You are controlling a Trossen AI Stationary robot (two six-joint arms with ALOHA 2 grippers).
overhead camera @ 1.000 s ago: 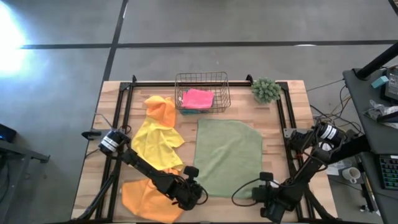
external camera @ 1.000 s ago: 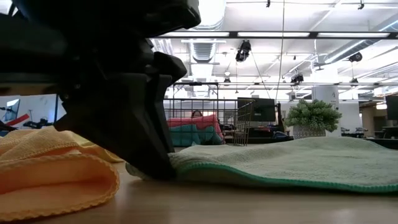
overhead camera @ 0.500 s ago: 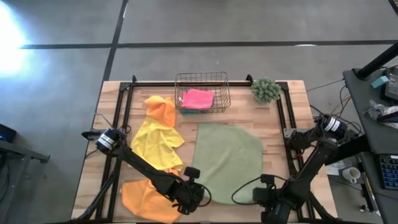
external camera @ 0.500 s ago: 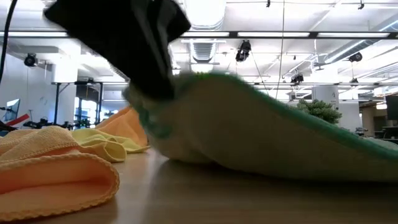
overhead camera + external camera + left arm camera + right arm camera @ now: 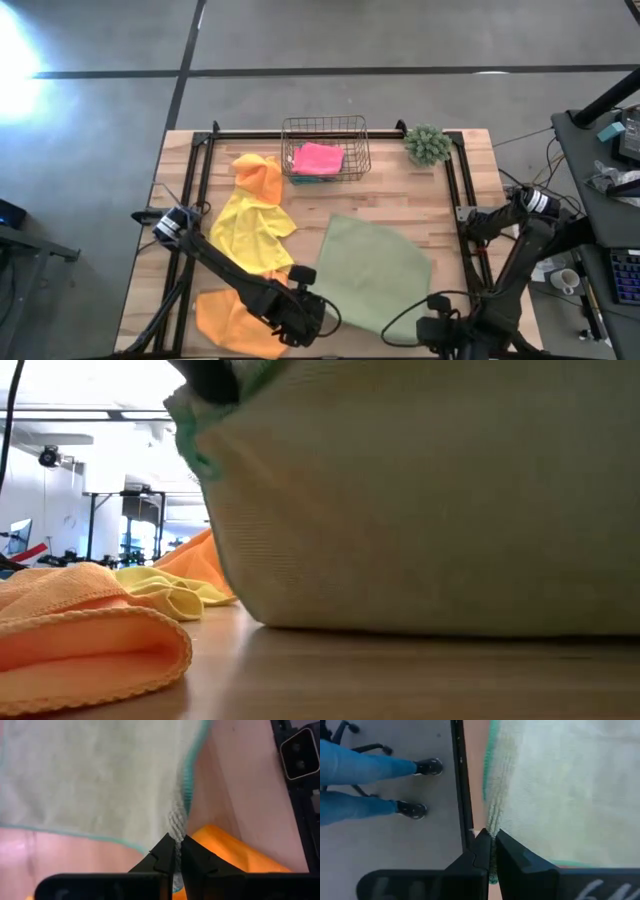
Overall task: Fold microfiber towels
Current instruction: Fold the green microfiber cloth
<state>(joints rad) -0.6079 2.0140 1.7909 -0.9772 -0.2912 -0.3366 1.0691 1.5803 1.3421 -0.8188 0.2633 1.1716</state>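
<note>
The olive green towel [image 5: 372, 272] with a teal hem has its near edge raised and its far part on the table; it fills the low view [image 5: 430, 500]. My left gripper [image 5: 303, 312] is shut on its near left corner. My right gripper [image 5: 443, 330] is shut on its near right corner. A yellow towel [image 5: 250, 228] and an orange towel [image 5: 260, 176] lie crumpled at the left. A second orange towel [image 5: 222, 318] lies at the near left. A pink towel [image 5: 318, 157] lies in the wire basket over a teal one. My left gripper pinches the green towel's near left corner [image 5: 176, 822] between its two shut fingers, the cloth bunched there. That corner is lifted clear of the table, and the towel hangs from it in the low view [image 5: 200, 430], its lower part on the table. My right gripper pinches the green towel's near right corner at the hem [image 5: 492, 822] between its two shut fingers, the cloth bunched there. That corner is lifted, and the cloth runs away from the fingers toward the table's far side.
The wire basket [image 5: 352, 128] stands at the far middle, with a small green plant [image 5: 428, 145] to its right. Black rails run along the table's left and right sides. A person's legs [image 5: 370, 785] show on the floor beyond the table's edge.
Both grippers have risen from the table with the green towel's near corners held shut. The towel's near edge has lifted clear, and its far edge has slid along the table toward the near edge. The towel now hangs in front of the low camera.
</note>
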